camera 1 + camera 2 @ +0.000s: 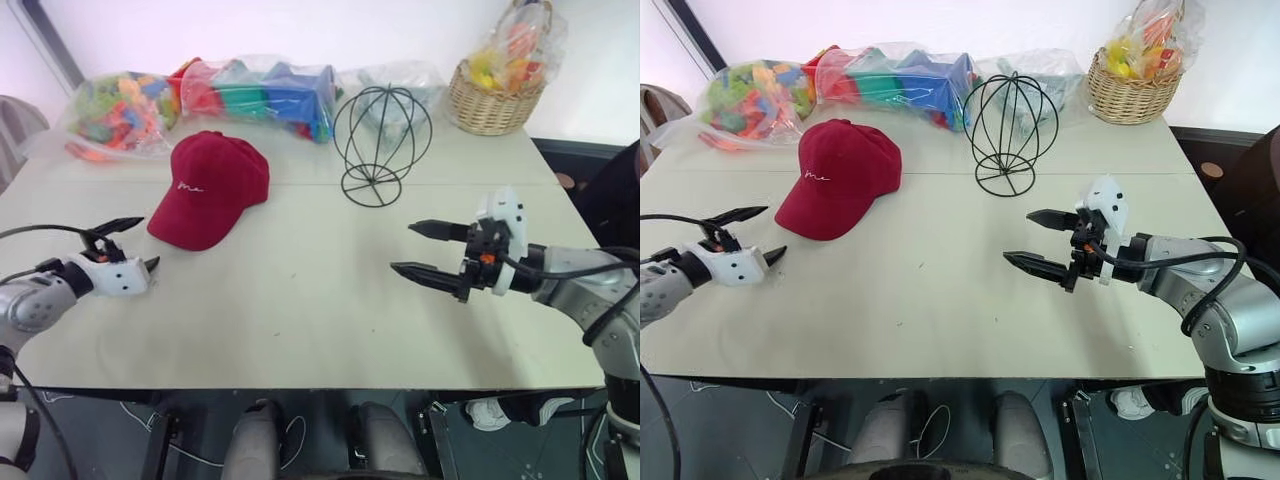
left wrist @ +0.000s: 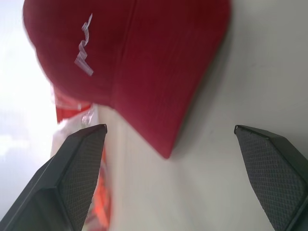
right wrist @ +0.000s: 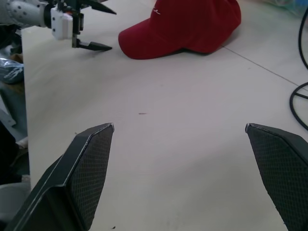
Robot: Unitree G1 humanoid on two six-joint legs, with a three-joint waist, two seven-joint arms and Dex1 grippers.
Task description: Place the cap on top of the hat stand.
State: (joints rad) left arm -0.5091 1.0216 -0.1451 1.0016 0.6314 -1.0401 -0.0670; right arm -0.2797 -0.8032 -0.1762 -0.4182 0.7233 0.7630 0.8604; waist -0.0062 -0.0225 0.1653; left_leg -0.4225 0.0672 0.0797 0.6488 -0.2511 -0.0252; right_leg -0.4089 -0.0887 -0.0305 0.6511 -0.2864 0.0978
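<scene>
The dark red cap (image 1: 209,187) lies on the white table (image 1: 300,300) left of centre, brim toward me, white script on its front. The black wire hat stand (image 1: 380,140) stands upright to its right, bare. My left gripper (image 1: 130,245) hovers open just left of the cap's brim, a short gap away, nothing between its fingers; in the left wrist view the cap (image 2: 139,62) lies ahead of the two spread fingers (image 2: 72,168). My right gripper (image 1: 425,250) is open over the table's right side, pointing left, in front of the stand. The right wrist view shows the cap (image 3: 187,24) and the left gripper (image 3: 89,29).
Clear bags of colourful toys (image 1: 250,90) line the table's far edge behind the cap and the stand. A wicker basket (image 1: 495,95) with wrapped items sits at the far right corner. A seam (image 1: 300,185) runs across the table.
</scene>
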